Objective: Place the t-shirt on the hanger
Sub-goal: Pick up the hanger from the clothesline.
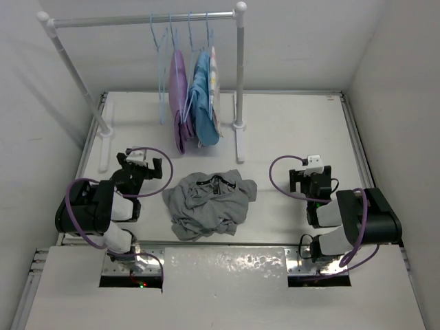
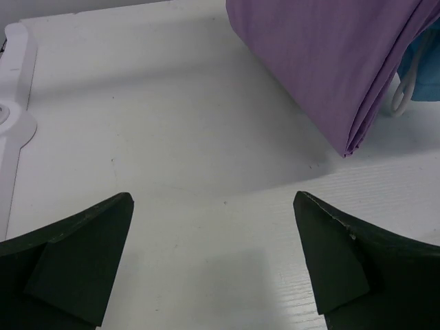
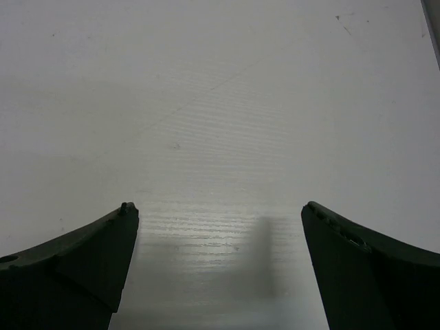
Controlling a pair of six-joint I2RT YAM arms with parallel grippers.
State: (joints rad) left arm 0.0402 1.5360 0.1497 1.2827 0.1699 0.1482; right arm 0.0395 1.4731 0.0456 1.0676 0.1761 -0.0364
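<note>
We've done nothing yet: crumpled grey fabric t-shirt [image 1: 212, 203] lies loose on the table in front of the white tube rack [image 1: 240, 69], empty thin light-blue hanger [image 1: 160, 75] hangs on rack's rail, L gripper [image 2: 213, 199] & R gripper [image 3: 220, 206] both gape empty, so pickup & threading remain.

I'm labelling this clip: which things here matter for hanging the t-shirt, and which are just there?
For the job: grey t-shirt; empty light-blue hanger.
Just there: purple garment; blue garment; patterned white garment.
</note>
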